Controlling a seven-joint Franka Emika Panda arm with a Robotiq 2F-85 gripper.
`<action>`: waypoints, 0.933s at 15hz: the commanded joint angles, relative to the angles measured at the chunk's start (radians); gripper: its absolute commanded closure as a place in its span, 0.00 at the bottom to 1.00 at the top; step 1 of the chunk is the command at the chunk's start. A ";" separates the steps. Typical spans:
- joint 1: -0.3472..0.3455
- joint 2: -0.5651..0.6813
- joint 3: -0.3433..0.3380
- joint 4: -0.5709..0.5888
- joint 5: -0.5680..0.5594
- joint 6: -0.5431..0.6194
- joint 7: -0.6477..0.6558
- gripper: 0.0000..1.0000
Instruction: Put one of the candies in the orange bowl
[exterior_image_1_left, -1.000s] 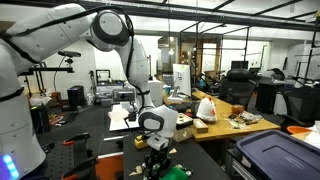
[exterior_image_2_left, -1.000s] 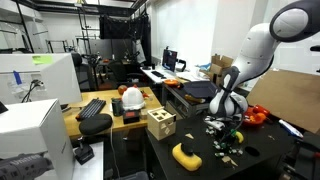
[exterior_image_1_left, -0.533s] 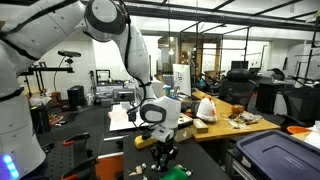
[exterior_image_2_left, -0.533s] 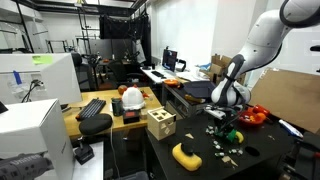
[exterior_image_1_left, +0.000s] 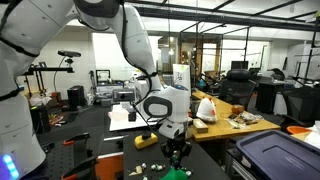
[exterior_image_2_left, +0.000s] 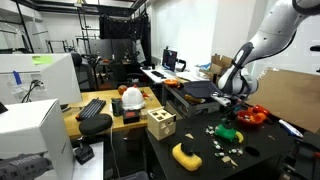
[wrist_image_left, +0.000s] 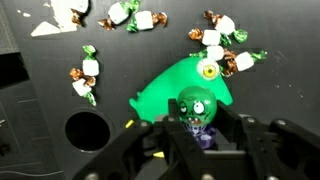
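Observation:
In the wrist view my gripper (wrist_image_left: 200, 128) has its fingers closed in on a small green zombie-head piece with a purple body (wrist_image_left: 197, 105). Below it a flat green toy with one eye (wrist_image_left: 165, 90) lies on the black table. Wrapped candies lie around it: green-and-white ones (wrist_image_left: 92, 70) and brown-and-white ones (wrist_image_left: 222, 40). In an exterior view the gripper (exterior_image_2_left: 237, 98) hangs above the table, just short of the orange bowl (exterior_image_2_left: 254, 115). It also shows in an exterior view (exterior_image_1_left: 177, 150), above the green toy (exterior_image_1_left: 176, 172).
A round hole (wrist_image_left: 85, 130) is in the table top. A yellow object (exterior_image_2_left: 186, 154) and a wooden cube (exterior_image_2_left: 160, 123) stand near the table's front. A dark blue bin (exterior_image_1_left: 275, 155) stands beside the table. Cluttered desks lie behind.
The gripper has risen from among the candies on the table and moved sideways toward the orange bowl. The green toy has stayed on the table.

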 joint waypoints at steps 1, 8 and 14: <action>-0.010 -0.053 -0.021 -0.051 0.029 0.060 0.007 0.86; 0.012 -0.038 -0.131 -0.023 0.004 0.095 0.058 0.86; 0.009 0.006 -0.222 0.024 -0.017 0.080 0.116 0.86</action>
